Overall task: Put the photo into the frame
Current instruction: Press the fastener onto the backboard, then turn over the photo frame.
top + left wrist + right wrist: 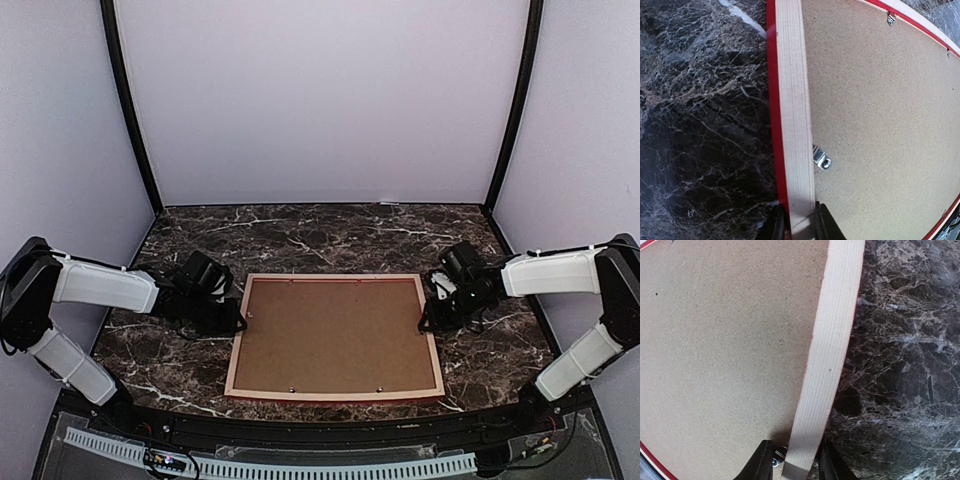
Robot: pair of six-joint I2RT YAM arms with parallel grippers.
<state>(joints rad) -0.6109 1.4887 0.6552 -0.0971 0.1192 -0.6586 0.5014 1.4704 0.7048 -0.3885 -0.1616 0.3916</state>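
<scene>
Pale lilac walls (320, 100) close in three sides of the cell, with a black post (130, 110) running up each back corner. The dark, white-veined marble counter (330, 230) fills the floor of it.

The frame (336, 393) lies flat and face down midway between the counter's left and right edges. It sits in the near half, and its near rail runs just inside the near edge. Its pale wood back faces up, and a thin line of red shows along the outer edge. The brown board (335, 335) fills the opening inside the rails.

The left arm (100, 288) reaches in from the left edge and the right arm (555, 272) from the right edge, both low over the counter.

The left tool (240, 322) is at the frame's left rail. In the wrist view its two dark fingers (774, 226) sit against either side of the pale wood, clamped on it.

The right tool (426, 320) is at the right rail. Its fingers (834, 465) straddle the wood, one over the board and one on the outer side. They do not press on it yet.

A small metal tab (822, 160) lies on the board against the left rail, just ahead of the left fingers. Another tab (778, 456) shows between the right tool's inner finger and the rail.
</scene>
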